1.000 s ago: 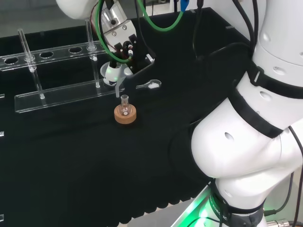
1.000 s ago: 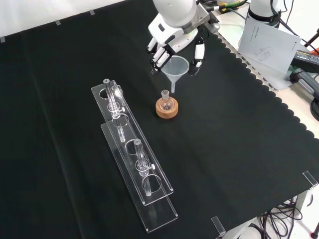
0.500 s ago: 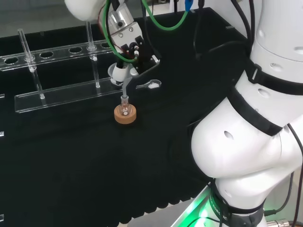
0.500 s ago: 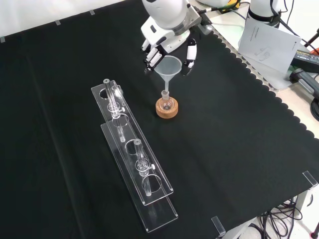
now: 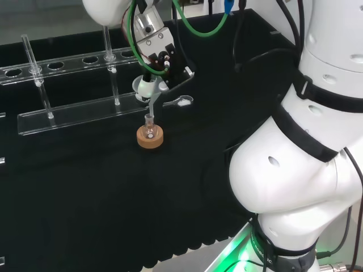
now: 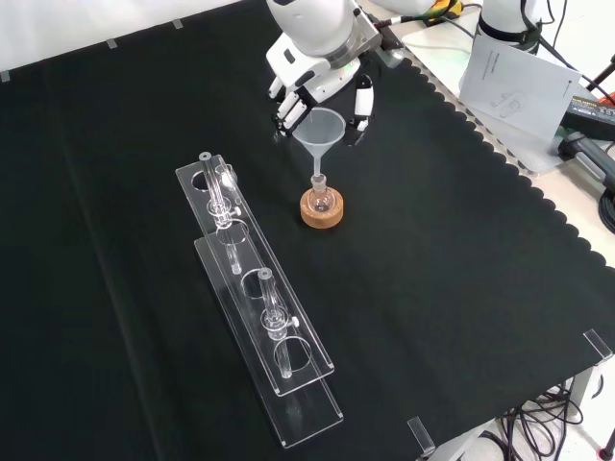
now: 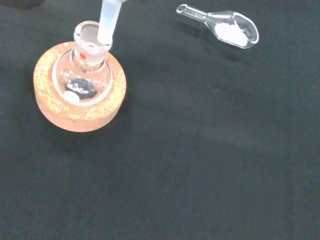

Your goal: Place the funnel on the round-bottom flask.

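A small clear round-bottom flask (image 6: 321,199) stands upright in a cork ring (image 6: 322,213) on the black cloth. Above it the hand (image 6: 312,69) is shut on a translucent funnel (image 6: 319,130), fingers curled round its cone. The funnel's stem (image 7: 107,22) points down and its tip sits at the flask's neck (image 7: 91,41), seen close in the wrist view. In the head view the funnel (image 5: 148,89) hangs right over the flask (image 5: 149,128) and its cork ring (image 5: 150,139).
A long clear tube rack (image 6: 259,303) with glass tubes lies left of the flask in the front view. A clear scoop with white powder (image 7: 226,29) lies on the cloth near the cork ring. Papers (image 6: 519,86) lie off the cloth's far right edge.
The hand has shifted the funnel a little sideways and slightly down, so the stem tip now meets the flask's neck.
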{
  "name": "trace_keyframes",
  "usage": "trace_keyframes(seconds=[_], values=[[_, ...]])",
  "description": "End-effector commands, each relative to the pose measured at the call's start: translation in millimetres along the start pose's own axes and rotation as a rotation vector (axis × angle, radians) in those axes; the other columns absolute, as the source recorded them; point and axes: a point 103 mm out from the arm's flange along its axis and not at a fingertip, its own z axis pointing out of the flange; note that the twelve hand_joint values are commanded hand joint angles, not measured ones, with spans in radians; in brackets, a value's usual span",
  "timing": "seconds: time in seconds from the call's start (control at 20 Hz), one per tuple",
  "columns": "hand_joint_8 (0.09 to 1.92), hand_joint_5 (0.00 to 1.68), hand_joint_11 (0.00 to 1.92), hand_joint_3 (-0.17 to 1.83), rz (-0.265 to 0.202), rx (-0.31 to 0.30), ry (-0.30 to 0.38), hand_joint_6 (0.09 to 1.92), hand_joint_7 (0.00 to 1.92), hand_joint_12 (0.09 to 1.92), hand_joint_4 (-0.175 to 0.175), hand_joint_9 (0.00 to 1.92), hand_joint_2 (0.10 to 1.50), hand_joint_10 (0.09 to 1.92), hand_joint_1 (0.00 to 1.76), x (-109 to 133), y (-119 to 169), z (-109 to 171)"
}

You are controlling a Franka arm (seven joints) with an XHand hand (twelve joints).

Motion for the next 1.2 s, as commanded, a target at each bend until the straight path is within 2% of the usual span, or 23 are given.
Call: trace_keyframes(seconds=[0.05,1.2], values=[[0.85,0.57,0.55,0.51,-0.005,-0.006,0.0,0.09,0.65,1.28,-0.061,1.03,0.8,0.74,0.68,3,2,-1],[0.85,0.58,0.55,0.51,-0.019,0.014,-0.001,0.09,0.65,1.27,-0.063,1.02,0.8,0.75,0.68,10,11,15]])
